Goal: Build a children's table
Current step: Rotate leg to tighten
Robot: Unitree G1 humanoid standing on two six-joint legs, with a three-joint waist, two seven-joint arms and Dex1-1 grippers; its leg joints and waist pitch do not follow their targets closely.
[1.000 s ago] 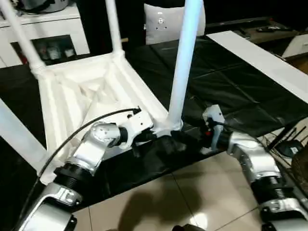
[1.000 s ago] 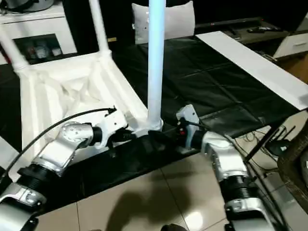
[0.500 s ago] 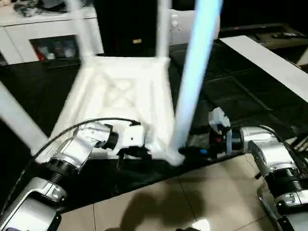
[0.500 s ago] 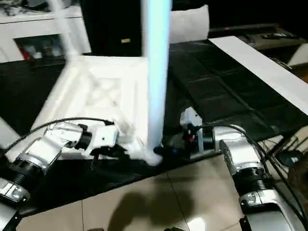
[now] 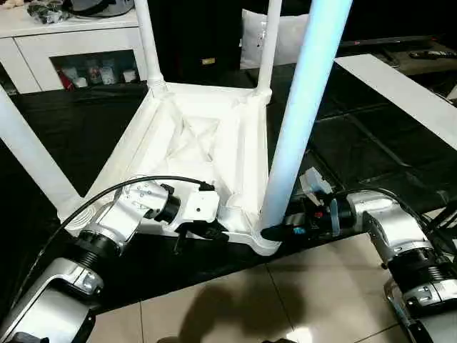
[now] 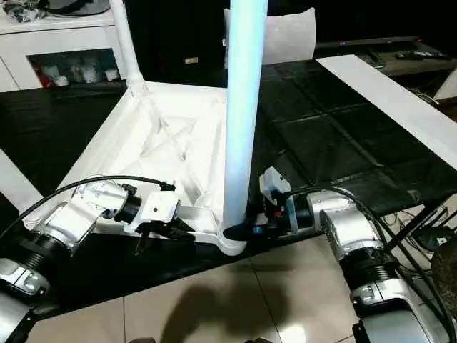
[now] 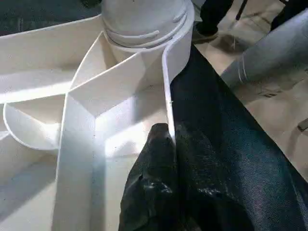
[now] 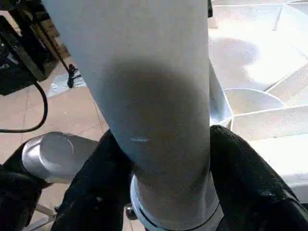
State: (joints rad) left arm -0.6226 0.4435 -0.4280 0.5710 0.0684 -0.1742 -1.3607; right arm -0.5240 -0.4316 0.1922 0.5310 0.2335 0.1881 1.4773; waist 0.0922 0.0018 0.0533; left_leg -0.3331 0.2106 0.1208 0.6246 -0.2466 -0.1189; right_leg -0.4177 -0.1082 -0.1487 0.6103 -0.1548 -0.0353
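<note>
Your tabletop (image 5: pixel 193 143) lies ribs-up on the black counter (image 5: pixel 371 157), its legs standing in the corner sockets. Your left fingers (image 7: pixel 154 183) are clenched on its near rim. Your right fingers (image 8: pixel 250 187) grasp the near leg (image 6: pixel 243 107) at its base.

The tabletop (image 5: pixel 193 150) lies upside down on the desk (image 5: pixel 371 153), legs up. The left hand (image 5: pixel 203 232) is at its near rim. The right hand (image 6: pixel 246 230) is around the near leg (image 5: pixel 300 121).
</note>
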